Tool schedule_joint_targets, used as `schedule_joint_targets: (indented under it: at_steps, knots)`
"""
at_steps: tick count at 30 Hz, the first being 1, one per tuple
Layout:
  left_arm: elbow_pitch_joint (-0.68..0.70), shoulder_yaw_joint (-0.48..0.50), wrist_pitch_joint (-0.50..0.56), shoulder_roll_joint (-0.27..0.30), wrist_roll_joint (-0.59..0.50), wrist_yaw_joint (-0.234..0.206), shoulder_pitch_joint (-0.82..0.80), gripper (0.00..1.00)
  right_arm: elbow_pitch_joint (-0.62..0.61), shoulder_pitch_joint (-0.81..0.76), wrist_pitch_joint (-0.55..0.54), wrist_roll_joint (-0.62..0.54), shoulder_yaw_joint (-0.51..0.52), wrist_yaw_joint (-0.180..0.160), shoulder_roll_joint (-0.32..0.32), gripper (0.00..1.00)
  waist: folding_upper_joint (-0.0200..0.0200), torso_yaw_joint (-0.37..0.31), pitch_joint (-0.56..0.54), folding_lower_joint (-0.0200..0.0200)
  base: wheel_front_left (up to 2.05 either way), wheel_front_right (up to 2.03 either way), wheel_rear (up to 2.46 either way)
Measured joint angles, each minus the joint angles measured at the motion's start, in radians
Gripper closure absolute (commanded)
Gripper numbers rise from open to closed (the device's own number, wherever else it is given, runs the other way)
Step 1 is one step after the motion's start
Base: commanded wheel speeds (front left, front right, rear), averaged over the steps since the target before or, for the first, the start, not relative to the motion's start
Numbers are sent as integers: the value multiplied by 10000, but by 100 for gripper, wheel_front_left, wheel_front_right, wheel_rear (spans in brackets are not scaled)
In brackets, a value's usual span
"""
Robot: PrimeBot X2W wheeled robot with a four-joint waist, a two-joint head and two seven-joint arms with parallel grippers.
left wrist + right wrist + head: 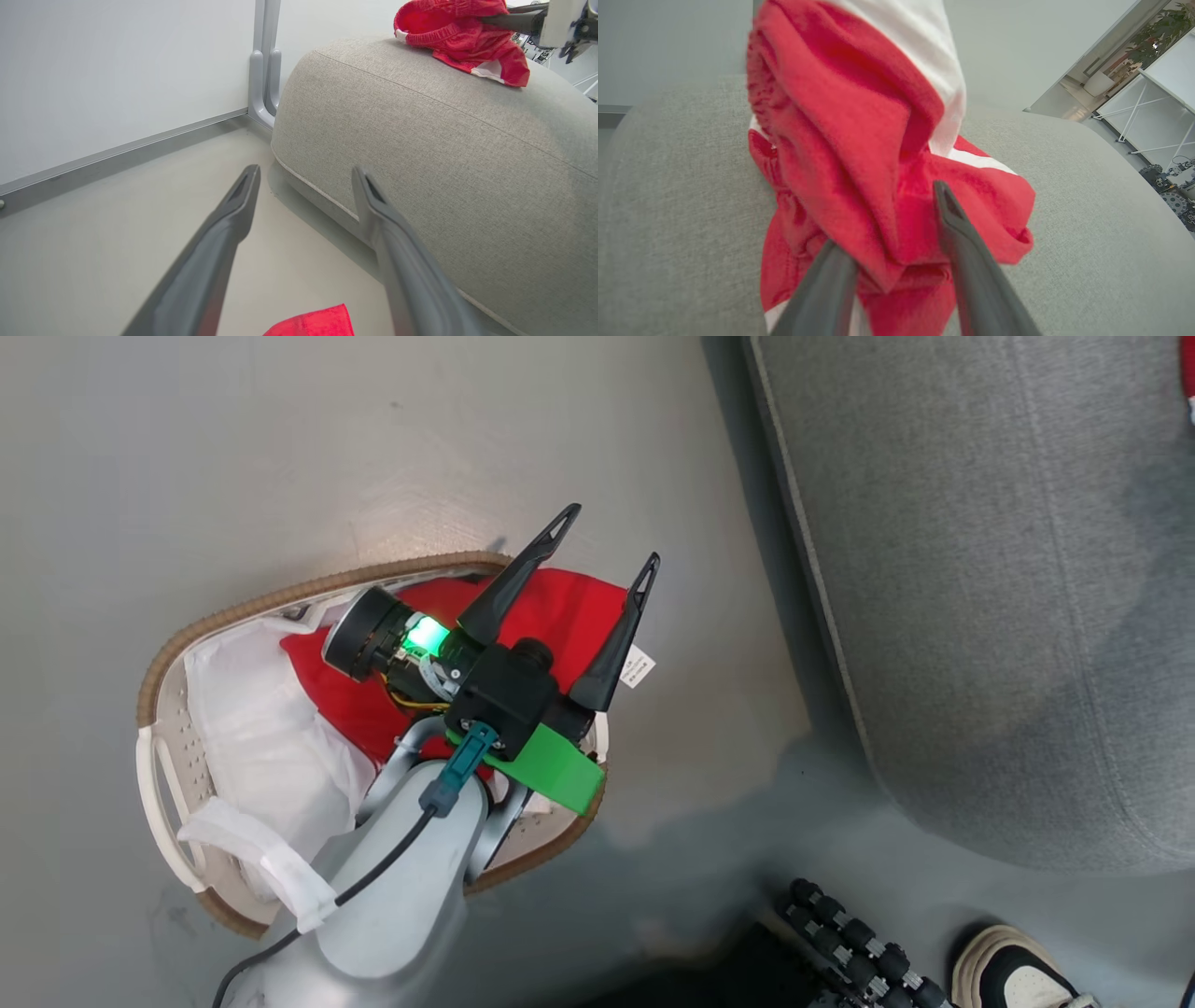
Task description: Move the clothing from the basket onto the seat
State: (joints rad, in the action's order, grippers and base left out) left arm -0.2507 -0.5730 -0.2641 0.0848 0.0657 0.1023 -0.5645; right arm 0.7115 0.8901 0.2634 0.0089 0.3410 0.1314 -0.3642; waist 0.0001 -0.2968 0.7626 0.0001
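Presently two garments are logged. A bright red, soft, white-striped garment (859, 116) lies heaped on the large grey woven-fabric seat (668, 210). The right claw (885, 214) is seen with its fingers parted. Cloth is bunched loosely between them, and no pinch can be made out. A second bright red, soft, white-tagged garment (569, 616) is left in the oval white perforated plastic basket (280, 597) with the brown woven rim, beside a white crinkly liner sheet (271, 728). The left claw (611, 534) hangs over it, spread wide and empty, pointing toward 1 o'clock. The seat lies at 3 o'clock of the basket, well apart across pale grey floor (280, 448).

Step judged: release on the seat, then pickup of the second piece.
- The right claw is best opened fully before being drawn straight back along its own fingers, so no fold is dragged off the cushion.
- The left claw should be lowered onto the thick red fold near the rim, kept off the liner sheet and the tag.

By view:
- The basket's contents and a person's black-and-white shoe (1013, 980) at 5 o'clock are supplied by the head view.
- The left wrist view gives the side-on placing: the white-striped garment sits well up on the cushion top, with a dark finger of the right claw against it.
- The cloth-to-finger relation is given close up by the right wrist view.
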Motion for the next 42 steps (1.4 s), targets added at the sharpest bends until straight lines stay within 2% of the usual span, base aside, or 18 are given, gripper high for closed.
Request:
schedule_joint_targets:
  at_steps: [6, 13, 16, 25, 29, 42]
  knots:
    - [-138, 188, 2, 52, 104, -15, 56, 0, -876, -1115, -2, 290, -217, 0, 128, 0, 0, -137, -509, 0, 0, 0, 0]
    - [-127, 500, 0, 42, 328, -69, 494, 0, -2458, -2153, -2, 646, -639, 0, 176, 0, 0, -215, -1331, -1, 0, 0, 0]
    - [-117, 646, 0, 25, 382, -75, 709, 0, -3152, -2408, 0, 803, -953, 0, 299, 0, 0, -206, -1734, -2, 0, 0, 0]
    - [33, 1409, 0, -86, 504, -251, 1286, 0, -4197, -2830, 0, 1300, -2370, 0, 466, 0, -1, 79, -2832, -2, 0, 0, 0]
    - [84, 1912, 0, -121, 560, -376, 1579, 0, -4284, -3072, 0, 1331, -3064, 0, 552, 0, 0, 364, -3273, -2, 0, 0, 0]
    - [-96, 3983, 0, -234, 690, -752, 3046, 0, -4038, -4624, 0, 1670, -3473, 0, 1271, 0, 0, 1564, -4771, -3, 0, 0, 0]
